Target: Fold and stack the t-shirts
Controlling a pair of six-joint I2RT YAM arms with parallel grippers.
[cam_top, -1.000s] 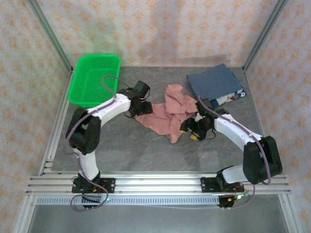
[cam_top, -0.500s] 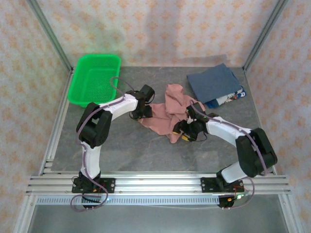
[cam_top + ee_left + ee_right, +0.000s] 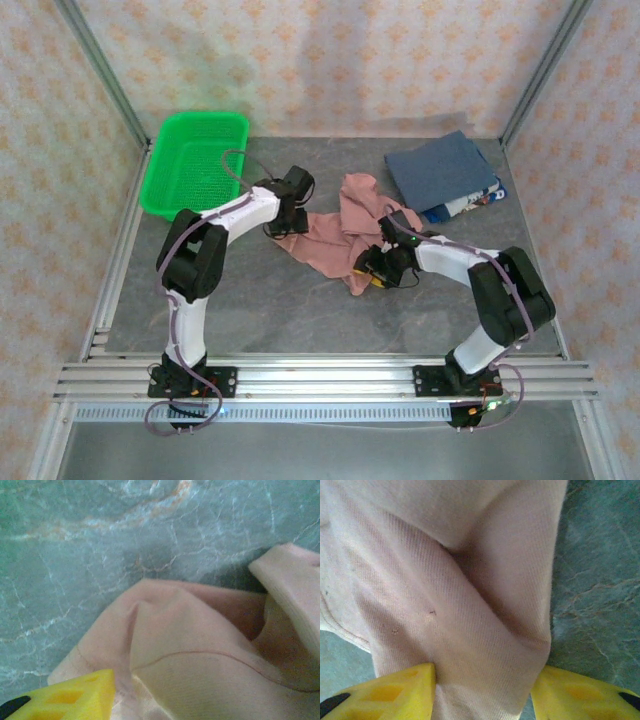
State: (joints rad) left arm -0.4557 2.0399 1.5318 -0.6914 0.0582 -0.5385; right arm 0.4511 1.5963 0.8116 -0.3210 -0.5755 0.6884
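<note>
The dusty salmon-pink t-shirt [image 3: 335, 235] lies crumpled in the middle of the table. My left gripper [image 3: 283, 218] is at its left edge. In the left wrist view one yellow finger [image 3: 70, 700] shows, and pink cloth [image 3: 200, 670] covers the other; the gripper [image 3: 160, 705] is still half open. My right gripper [image 3: 372, 268] is at the shirt's lower right part. Its fingers [image 3: 390, 692] stand half open around a thick fold of pink cloth [image 3: 470, 610] filling the gap of the gripper [image 3: 482, 695]. The slate-blue t-shirt [image 3: 443, 170] lies folded at the back right.
A green mesh basket [image 3: 195, 160] stands at the back left. A printed white cloth [image 3: 478, 200] sticks out from under the blue shirt. Grey marble tabletop [image 3: 260, 300] lies bare in front of the pink shirt. Metal frame posts rise at the back corners.
My right gripper has slid left onto the pink shirt's lower right part. My left gripper moved a little along the shirt's left edge, which shifted slightly with it.
</note>
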